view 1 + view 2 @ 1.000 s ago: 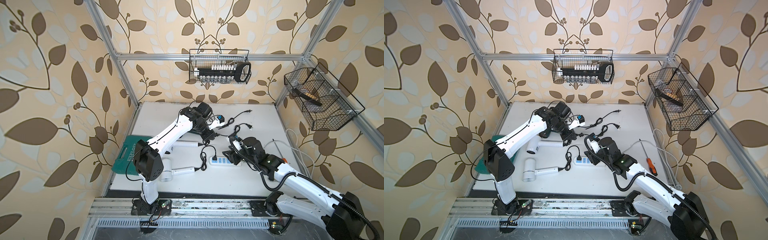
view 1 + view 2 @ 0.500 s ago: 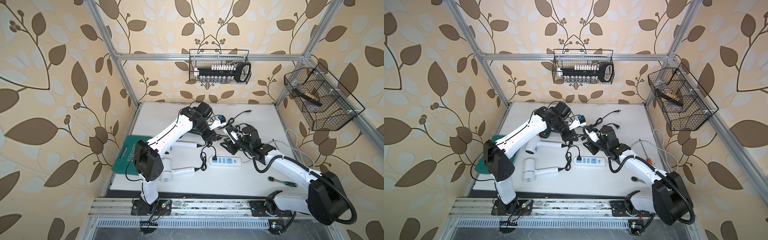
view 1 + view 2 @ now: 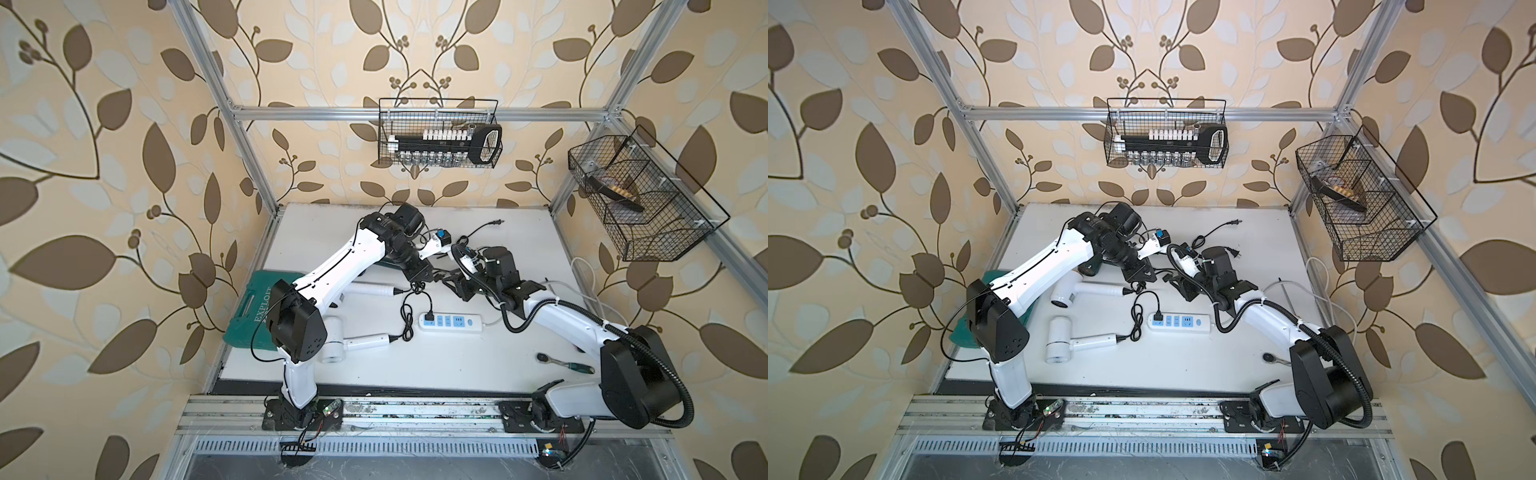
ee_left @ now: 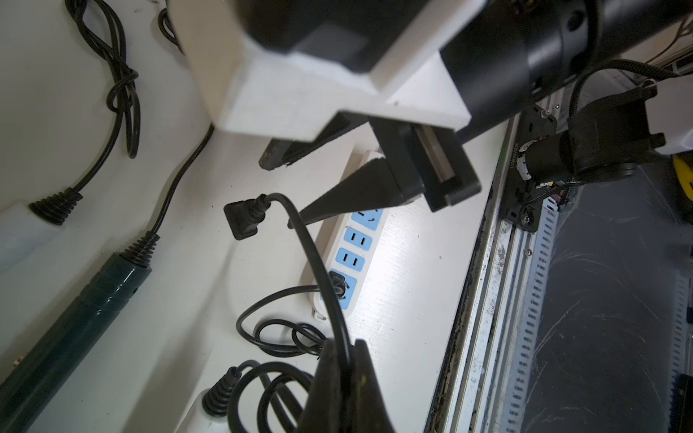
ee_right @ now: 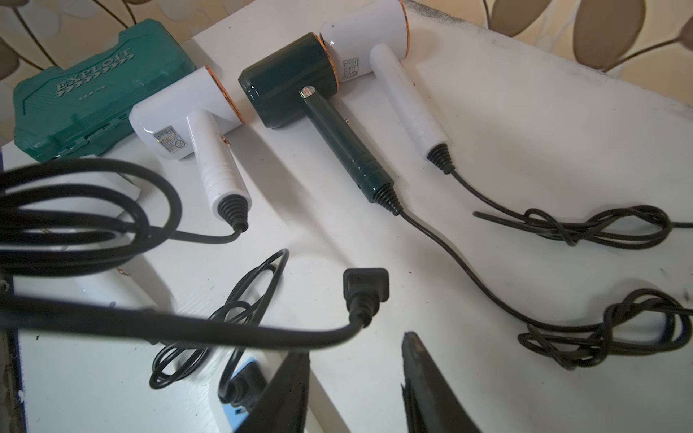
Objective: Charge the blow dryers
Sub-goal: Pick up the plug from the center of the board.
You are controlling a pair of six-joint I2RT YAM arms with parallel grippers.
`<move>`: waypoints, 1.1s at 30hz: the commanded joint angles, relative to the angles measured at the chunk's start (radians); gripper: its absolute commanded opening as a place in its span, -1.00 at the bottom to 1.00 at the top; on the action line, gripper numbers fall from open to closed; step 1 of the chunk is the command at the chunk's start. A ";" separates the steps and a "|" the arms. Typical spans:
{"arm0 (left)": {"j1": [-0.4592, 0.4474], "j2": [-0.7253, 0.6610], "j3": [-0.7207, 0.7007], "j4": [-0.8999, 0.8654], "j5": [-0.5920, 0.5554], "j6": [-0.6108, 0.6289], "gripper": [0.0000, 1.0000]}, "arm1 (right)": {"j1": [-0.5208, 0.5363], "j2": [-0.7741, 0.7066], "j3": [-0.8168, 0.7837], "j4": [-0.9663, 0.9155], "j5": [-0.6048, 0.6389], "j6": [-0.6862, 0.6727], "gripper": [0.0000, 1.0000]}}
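Four dryers lay flat on the table [image 3: 478, 374]. Three sat well beyond the right gripper [image 5: 356, 345]: a white dryer [image 5: 187, 112], the green dryer [image 5: 288, 78] and a second white dryer [image 5: 375, 45]. They lay side by side, heads away from its fingers [image 5: 427, 386] and handles running back toward them, long axes nearly parallel. The fourth dryer [image 3: 332, 345] lay nearer the table's front edge, handle along that edge. Its cord was plugged into the end socket of the strip [image 3: 451, 323].

The left gripper [image 4: 345, 345] was clenched on a cord [image 4: 318, 270], which rose from its fingers to a plug [image 5: 365, 290] hanging clear of the table. The right fingers stood apart, released, grasping nothing. The plug hung just past their tips, in line with the gap, cord end toward them, not touching. Its prongs were hidden.

The strip lay below the right fingers, toward the front edge, long axis along that edge, with three sockets free. Between strip and edge the table was bare. A knotted bundle [image 5: 615, 315] of the green dryer's cord lay beside the right fingers. A green case [image 5: 93, 86] sat at the table's left edge past the dryers. A ratchet [image 3: 557, 360] lay back along the right arm, near the front edge.
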 commanded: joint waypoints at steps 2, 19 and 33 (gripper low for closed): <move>0.005 -0.016 0.045 -0.019 0.039 0.002 -1.00 | 0.000 0.031 0.031 0.021 -0.045 -0.020 -0.18; 0.004 -0.018 0.041 -0.022 0.049 0.003 -1.00 | 0.000 0.099 0.076 0.022 -0.082 -0.061 -0.21; 0.003 -0.020 0.039 -0.022 0.044 0.004 -1.00 | -0.002 0.115 0.083 0.010 -0.064 -0.063 -0.29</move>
